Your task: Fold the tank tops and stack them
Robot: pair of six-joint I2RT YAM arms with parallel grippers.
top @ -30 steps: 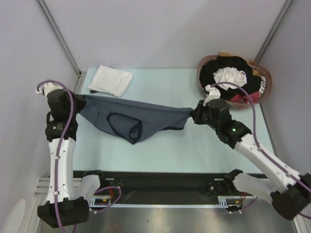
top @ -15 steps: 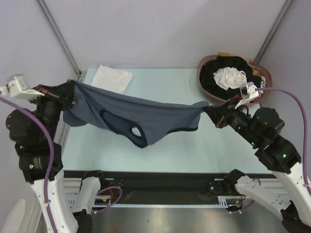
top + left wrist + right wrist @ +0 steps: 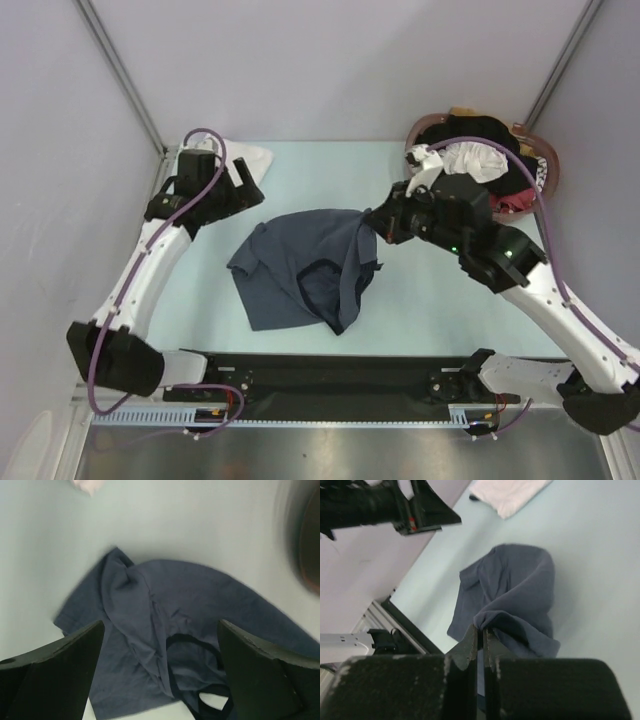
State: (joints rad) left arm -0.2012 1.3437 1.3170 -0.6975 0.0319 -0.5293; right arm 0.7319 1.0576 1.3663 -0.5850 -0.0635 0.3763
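The slate grey-blue tank top (image 3: 300, 270) lies crumpled on the pale table, its dark-trimmed armhole toward the near side. My right gripper (image 3: 376, 222) is shut on a bunched edge of it at the right and holds that edge lifted; the right wrist view shows the cloth (image 3: 515, 585) pinched at the tips of the right gripper (image 3: 482, 628). My left gripper (image 3: 252, 185) hangs open above the top's far left corner, holding nothing. In the left wrist view the left gripper (image 3: 160, 670) has its fingers (image 3: 55, 670) wide apart over the top (image 3: 160, 625). The white tank top (image 3: 256, 157) lies folded at the back left, partly hidden by the left arm.
A brown basket (image 3: 428, 123) full of black, white and red clothes stands at the back right, just behind the right arm. Bare table (image 3: 440, 300) shows to the right of and in front of the grey-blue top. Enclosure walls run close along both sides.
The left gripper has opened and let go of the grey-blue top, which was stretched in the air and now lies crumpled. The right gripper has moved left with its edge still pinched.
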